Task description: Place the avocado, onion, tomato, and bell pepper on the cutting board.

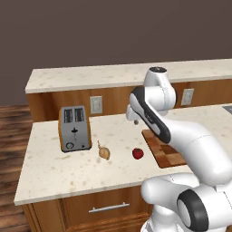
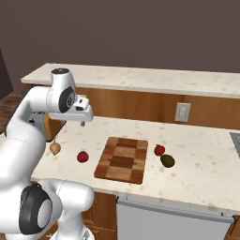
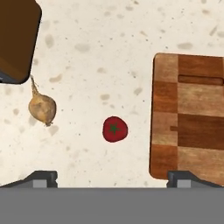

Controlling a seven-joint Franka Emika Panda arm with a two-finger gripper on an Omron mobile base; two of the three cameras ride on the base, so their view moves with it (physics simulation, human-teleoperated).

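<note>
Gripper [image 3: 112, 177] hung wide open above the bench [image 2: 197, 164], holding nothing. Cutting board [image 2: 122, 159] lay bare on the bench. Tomato [image 3: 115, 129] sat just beside the board's edge, onion [image 3: 42, 108] farther off near the toaster [image 1: 74, 128]. Avocado [image 2: 167, 161] and a second red item [image 2: 160, 150] rested on the board's other side, touching each other.
</note>
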